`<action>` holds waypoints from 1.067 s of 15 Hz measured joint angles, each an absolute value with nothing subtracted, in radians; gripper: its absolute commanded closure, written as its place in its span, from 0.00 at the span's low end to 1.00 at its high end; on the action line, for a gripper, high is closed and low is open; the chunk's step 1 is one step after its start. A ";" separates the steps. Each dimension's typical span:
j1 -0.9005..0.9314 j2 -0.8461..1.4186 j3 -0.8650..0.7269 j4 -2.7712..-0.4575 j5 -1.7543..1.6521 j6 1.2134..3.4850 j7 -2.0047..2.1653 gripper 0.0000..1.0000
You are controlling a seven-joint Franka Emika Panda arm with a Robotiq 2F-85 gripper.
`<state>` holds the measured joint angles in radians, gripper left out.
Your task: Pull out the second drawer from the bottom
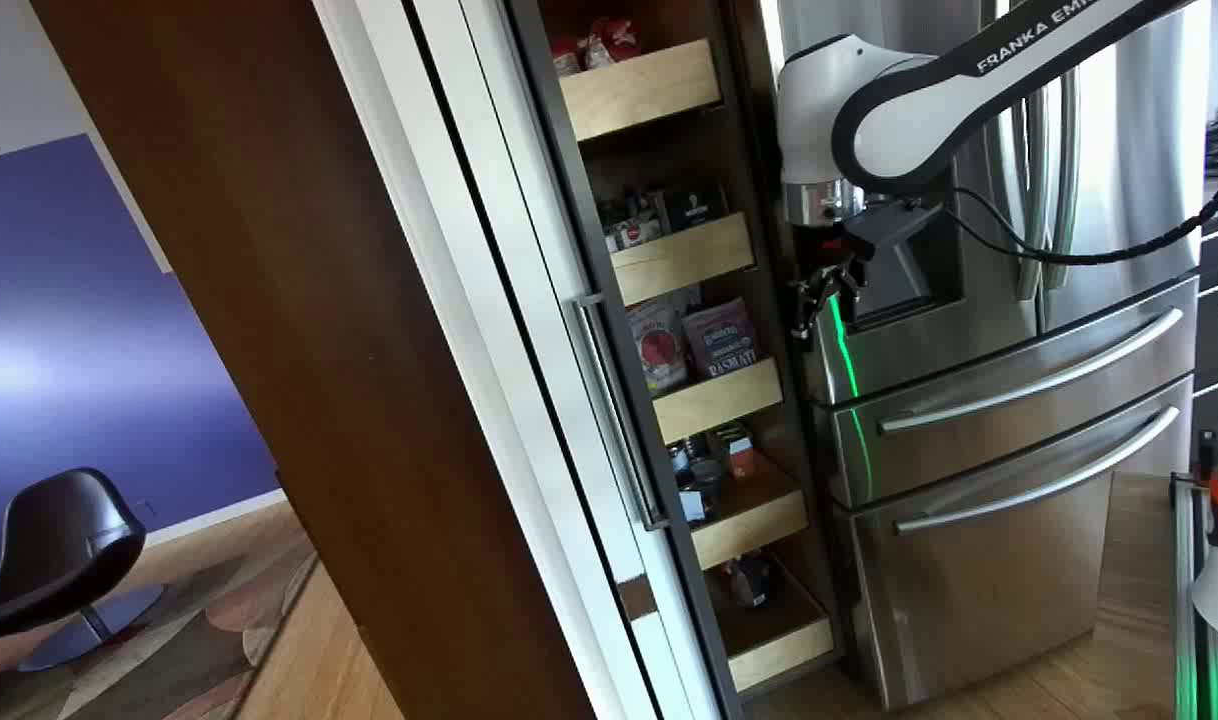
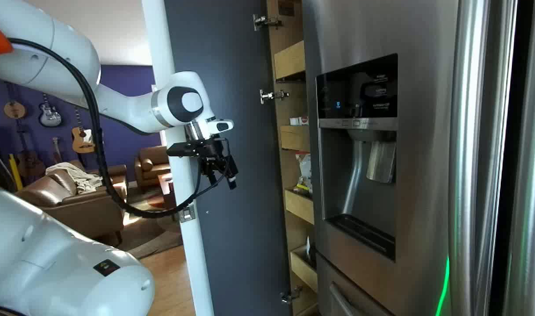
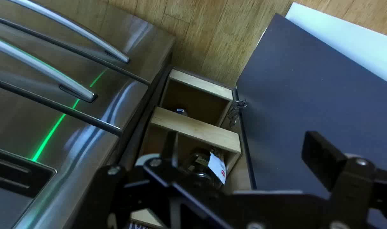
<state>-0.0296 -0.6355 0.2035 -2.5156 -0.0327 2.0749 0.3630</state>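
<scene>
The hand (image 3: 246, 151) has its fingers (image 3: 322, 160) wide apart in the wrist view, clamped on nothing. The second drawer from the bottom (image 3: 196, 129) lies beyond, well apart from the fingers, its front at the hand's ten o'clock. A hinge (image 3: 239, 104) shows past the right end, toward twelve; a skewed pull could foul it, and a jerk could tip the white packet (image 3: 217, 167) inside.

In an exterior view, the drawer is fourth of five from the top, between six and seven o'clock from the hand. No handle shows, so a grip would likely straddle the front edge; a shallow bite could slip, a steep descent strike the drawer above (image 1: 719, 400).

In an exterior view, the hand hangs before the open door (image 2: 258, 153), the drawer toward half past four, partly hidden by the fridge (image 2: 425, 175). A wide swing could scrape either one.
</scene>
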 measured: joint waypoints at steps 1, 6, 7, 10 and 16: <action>-0.030 -0.635 0.203 -2.516 -0.033 2.075 0.363 0.00; -0.030 -0.634 0.203 -2.516 -0.033 2.075 0.363 0.00; -0.030 -0.634 0.203 -2.516 -0.033 2.075 0.363 0.00; -0.029 -0.631 0.203 -2.513 -0.033 2.075 0.358 0.00; -0.032 -0.410 0.175 -2.455 -0.117 2.093 0.214 0.00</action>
<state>-0.0323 -0.4096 0.1748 -2.4550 -0.1174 2.0927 0.2136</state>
